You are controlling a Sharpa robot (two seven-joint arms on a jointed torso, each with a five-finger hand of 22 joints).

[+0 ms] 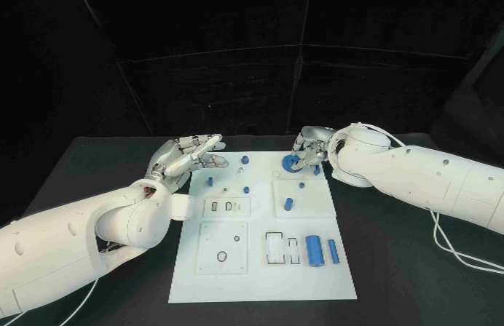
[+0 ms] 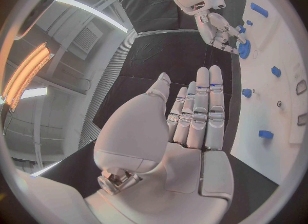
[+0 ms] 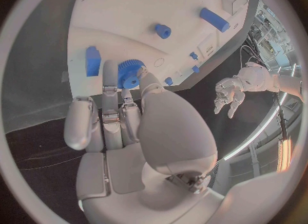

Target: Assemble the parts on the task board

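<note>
- The white rectangular task board (image 1: 263,268) lies flat on the matt black bench (image 1: 420,282), running from the middle of the head view to its lower centre; its surface is smooth and hard-looking, cut with rectangular, oval and round recesses.
- The right hand (image 1: 308,151), just right of centre at the board's far edge, has its silver fingers (image 3: 110,88) closed about a round blue toothed gear (image 1: 290,165); the right wrist view shows the gear (image 3: 130,73) pinched between thumb and fingers at the board's surface.
- Judged step: seating or turning the gear at its place near the board's upper right corner. Whether it is fully seated cannot be told.
- The left hand (image 1: 187,156), left of centre beside the board's upper left corner, holds nothing; its fingers (image 2: 204,111) lie straight and side by side, palm bare.
- A large smooth blue cylinder (image 1: 313,250) and a slimmer blue rod (image 1: 333,251) lie loose at the lower right of the board, beside unfilled rectangular slots.
- Small blue pegs (image 1: 244,160) stand in the upper part of the board; a blue oblong piece (image 1: 288,204) lies just right of centre.
- Next move, as a judgement: release the gear once it sits level, then fetch a loose part; the rounded cylinders may roll when touched.
</note>
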